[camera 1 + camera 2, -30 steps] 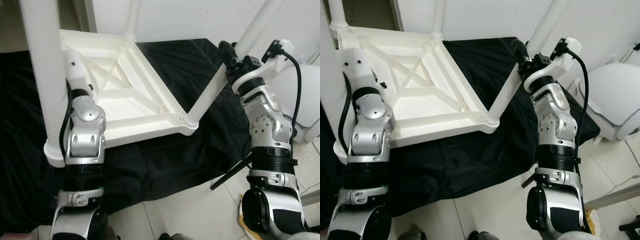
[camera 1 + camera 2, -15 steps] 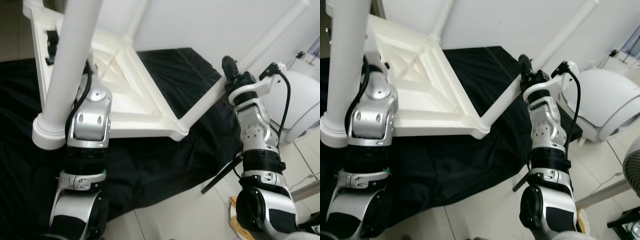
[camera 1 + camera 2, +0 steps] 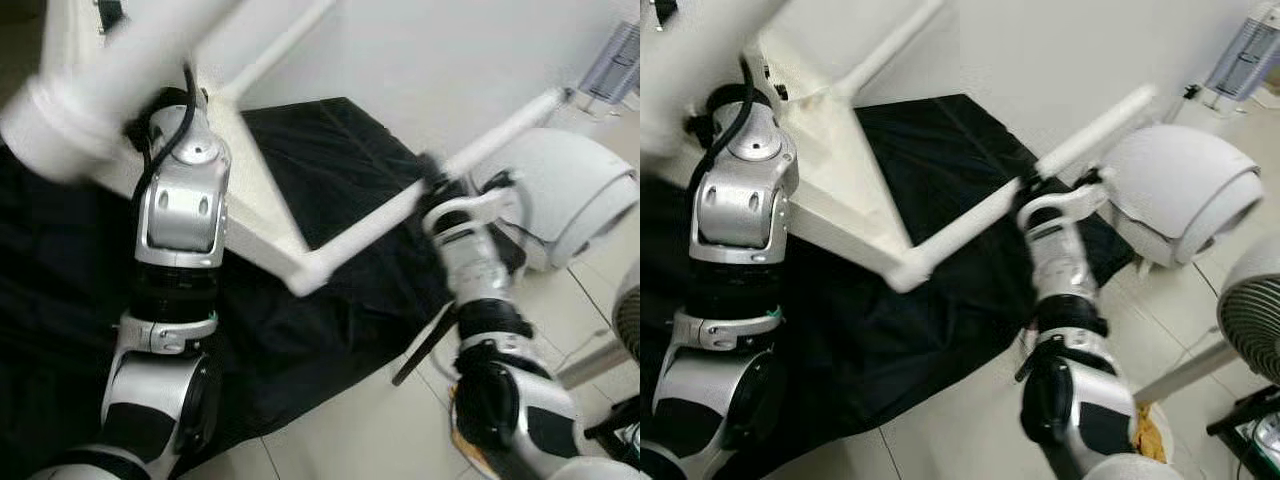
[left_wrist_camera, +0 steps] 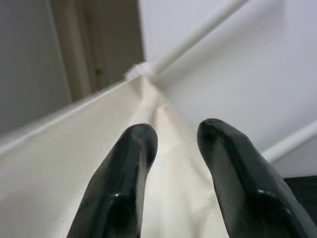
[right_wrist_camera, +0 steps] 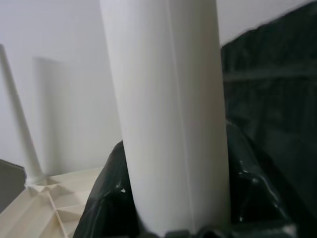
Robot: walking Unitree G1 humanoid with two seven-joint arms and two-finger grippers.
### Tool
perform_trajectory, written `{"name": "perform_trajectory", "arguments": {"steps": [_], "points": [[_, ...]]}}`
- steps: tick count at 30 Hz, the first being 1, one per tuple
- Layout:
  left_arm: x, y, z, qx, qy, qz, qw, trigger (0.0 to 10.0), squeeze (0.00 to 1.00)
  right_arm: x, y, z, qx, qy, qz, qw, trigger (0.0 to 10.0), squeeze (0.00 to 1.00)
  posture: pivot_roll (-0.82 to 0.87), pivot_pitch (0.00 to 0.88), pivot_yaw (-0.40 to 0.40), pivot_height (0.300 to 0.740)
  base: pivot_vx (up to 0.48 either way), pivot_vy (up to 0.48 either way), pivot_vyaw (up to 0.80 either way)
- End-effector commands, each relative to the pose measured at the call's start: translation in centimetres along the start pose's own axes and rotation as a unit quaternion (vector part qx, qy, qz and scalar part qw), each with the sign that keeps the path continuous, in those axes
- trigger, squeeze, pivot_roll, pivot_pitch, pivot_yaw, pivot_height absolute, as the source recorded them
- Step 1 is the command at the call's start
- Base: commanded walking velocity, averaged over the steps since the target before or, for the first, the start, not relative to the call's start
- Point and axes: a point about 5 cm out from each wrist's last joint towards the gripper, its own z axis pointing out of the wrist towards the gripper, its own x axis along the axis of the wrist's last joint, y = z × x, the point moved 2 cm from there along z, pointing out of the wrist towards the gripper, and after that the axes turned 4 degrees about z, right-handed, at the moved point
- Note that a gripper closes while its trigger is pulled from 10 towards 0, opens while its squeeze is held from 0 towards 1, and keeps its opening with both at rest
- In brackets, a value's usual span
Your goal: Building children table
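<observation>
White plastic children's table [image 3: 255, 215] upside down, tilted, above black cloth [image 3: 330, 190] on raised work table; legs up. Right gripper [image 3: 437, 192] clamped round one table leg [image 3: 985, 215]. That leg's long axis runs from table corner near cloth's front edge up-right, past gripper. Left gripper [image 4: 171, 148] fingers slightly apart, holding nothing, against underside of tabletop. Judgement: right arm steers table. Head views motion-blurred.

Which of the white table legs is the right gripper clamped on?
The right gripper holds the leg slanting over the black cloth from the tabletop's near corner toward the white wall. The blurred thick leg by the left arm and the thin far leg stand apart.
</observation>
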Motion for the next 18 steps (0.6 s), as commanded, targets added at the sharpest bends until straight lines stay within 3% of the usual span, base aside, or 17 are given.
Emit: {"name": "perform_trajectory", "arguments": {"steps": [1, 5, 6, 7, 8, 13, 18], "points": [[-0.6, 2.3, -0.8, -0.067, -0.013, 0.005, 0.998, 10.0, 0.00, -12.8, 4.2, -4.6, -0.095, -0.248, 0.030, 0.964, 0.0, 0.00, 0.00, 0.128, 0.007, 0.740, 0.000, 0.000, 0.00], [-0.6, 3.6, -1.2, -0.106, -0.016, -0.002, 0.994, 10.0, 0.00, -13.5, 3.4, -4.6, -0.077, -0.266, 0.018, 0.961, 0.0, 0.00, 0.00, 0.129, 0.008, 0.740, 0.000, 0.000, 0.00], [-0.8, 4.5, -1.5, -0.130, -0.026, 0.000, 0.991, 10.0, 0.00, -14.0, 2.7, -4.5, -0.056, -0.278, 0.012, 0.959, 3.5, 0.00, 0.00, 0.131, 0.007, 0.740, 0.000, 0.000, 0.00], [-0.8, 4.5, -1.5, -0.130, -0.026, 0.000, 0.991, 10.0, 0.00, -14.0, 2.7, -4.5, -0.056, -0.278, 0.012, 0.959, 3.5, 0.00, 0.00, 0.131, 0.007, 0.740, 0.000, 0.000, 0.00], [-1.3, 5.4, -1.9, -0.156, -0.045, -0.002, 0.987, 10.0, 0.00, -14.3, 2.0, -4.3, -0.035, -0.283, 0.003, 0.958, 10.0, 0.00, 0.00, 0.132, 0.007, 0.740, 0.000, 0.000, 0.00], [-2.4, 6.3, -2.5, -0.182, -0.077, -0.004, 0.980, 10.0, 0.00, -14.6, 1.1, -4.1, -0.010, -0.287, 0.001, 0.958, 10.0, 0.00, 0.00, 0.138, 0.004, 0.740, 0.000, 0.000, 0.00], [-3.3, 6.1, -2.9, -0.190, -0.093, -0.002, 0.977, 10.0, 0.00, -14.0, 2.4, -4.4, -0.022, -0.287, 0.006, 0.958, 10.0, 0.00, 0.01, 0.143, -0.002, 0.740, 0.000, 0.000, 0.00]]}}
